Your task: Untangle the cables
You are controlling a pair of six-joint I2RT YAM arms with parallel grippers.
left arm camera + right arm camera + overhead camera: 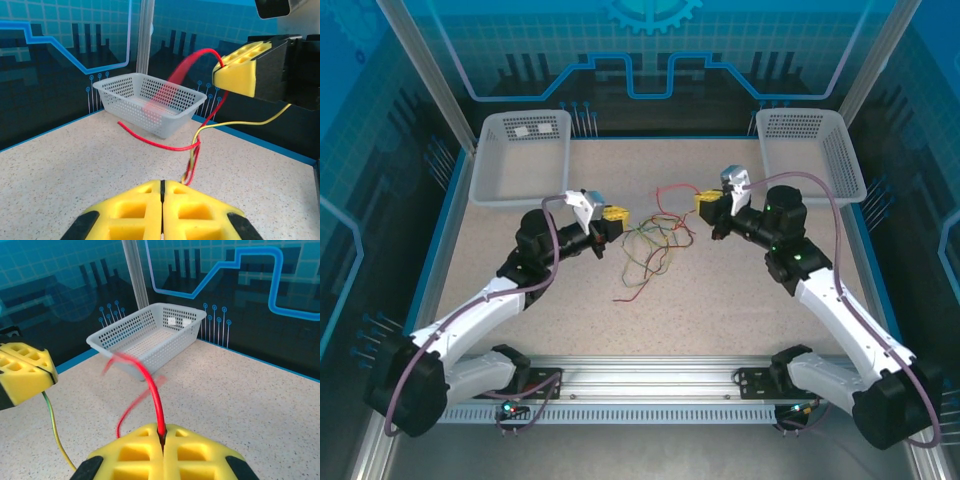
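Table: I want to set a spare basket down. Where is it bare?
Bare: the far strip between the left basket and right basket, and the near stretch before the rail. Crowded: the centre, cables strung between left end effector and right end effector.

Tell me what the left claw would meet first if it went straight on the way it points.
The left claw would first meet the red and yellow cables crossing just ahead of its tips; beyond them probably the white basket, though depth is unclear.
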